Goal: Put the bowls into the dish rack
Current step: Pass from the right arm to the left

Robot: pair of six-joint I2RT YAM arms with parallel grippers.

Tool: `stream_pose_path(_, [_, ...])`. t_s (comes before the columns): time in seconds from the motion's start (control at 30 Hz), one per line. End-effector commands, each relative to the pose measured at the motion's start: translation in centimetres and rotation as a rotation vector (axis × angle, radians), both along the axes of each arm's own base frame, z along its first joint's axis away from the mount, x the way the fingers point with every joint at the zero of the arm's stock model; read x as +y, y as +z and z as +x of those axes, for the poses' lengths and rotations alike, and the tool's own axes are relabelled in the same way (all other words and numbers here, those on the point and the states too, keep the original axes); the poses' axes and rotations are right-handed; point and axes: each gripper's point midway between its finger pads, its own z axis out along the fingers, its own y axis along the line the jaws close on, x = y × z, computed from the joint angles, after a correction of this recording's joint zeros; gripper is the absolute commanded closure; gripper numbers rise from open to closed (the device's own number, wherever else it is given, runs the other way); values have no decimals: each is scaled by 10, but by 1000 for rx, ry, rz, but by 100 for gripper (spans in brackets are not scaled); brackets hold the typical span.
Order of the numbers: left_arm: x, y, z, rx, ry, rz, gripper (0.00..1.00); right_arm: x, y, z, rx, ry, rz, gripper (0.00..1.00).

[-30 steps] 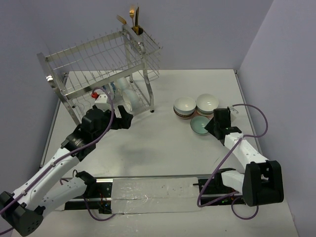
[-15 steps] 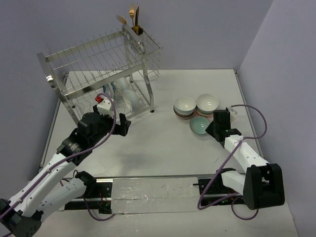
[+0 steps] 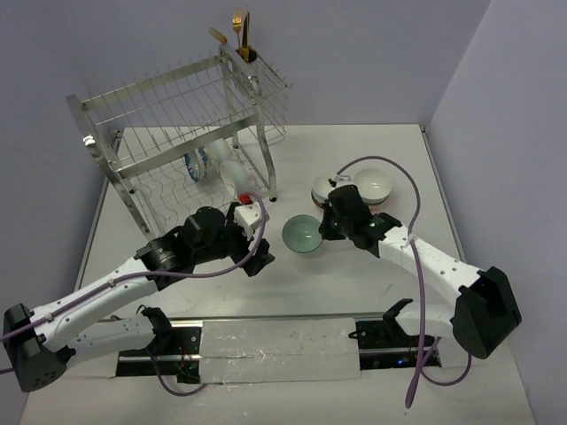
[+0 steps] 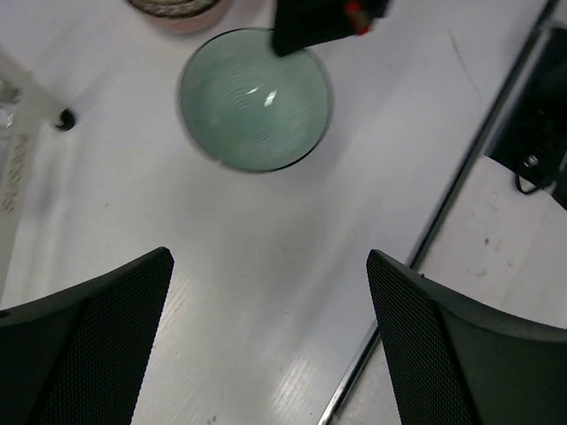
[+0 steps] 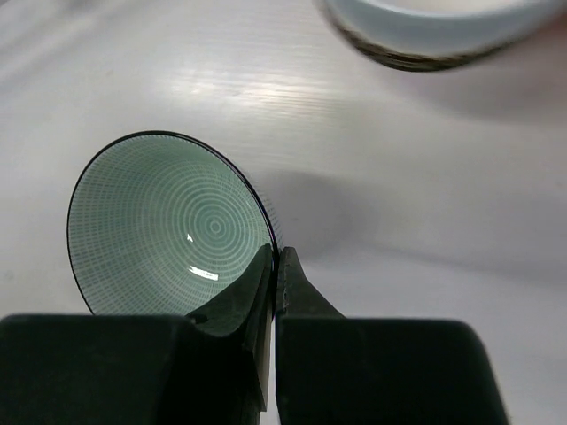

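One teal bowl (image 3: 301,234), mouth up, rim pinched in the right tool (image 5: 275,262).

White arm links (image 3: 97,297), black joints (image 3: 483,310), purple cables (image 3: 376,159), left hand (image 4: 268,257) with black mesh-textured fingers (image 4: 97,345)

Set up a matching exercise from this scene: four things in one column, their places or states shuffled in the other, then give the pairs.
Things
1. teal bowl
2. left gripper
3. gold cutlery
4. white bowls

Places or states
A. upright at a top corner of the dish rack
B. open, holding nothing
C. grouped on the table, far right side
D. rim pinched by the right gripper

Pairs: 1-D, 2-B, 3-A, 4-C
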Motion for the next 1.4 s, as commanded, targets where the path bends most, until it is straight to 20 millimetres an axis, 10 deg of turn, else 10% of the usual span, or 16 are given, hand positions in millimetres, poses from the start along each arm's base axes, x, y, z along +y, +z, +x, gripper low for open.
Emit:
stream_pose_path(0.0, [-27, 18, -19, -99, -192, 13, 5, 40, 29, 0, -23, 184, 23, 100])
stream_pose_path(0.4, [-37, -13, -49, -195, -458, 185, 19, 84, 64, -23, -37, 414, 7, 100])
stream_pose_path(1.37, [-50, -53, -59, -230, -687, 448, 41, 93, 74, -45, -48, 527, -18, 100])
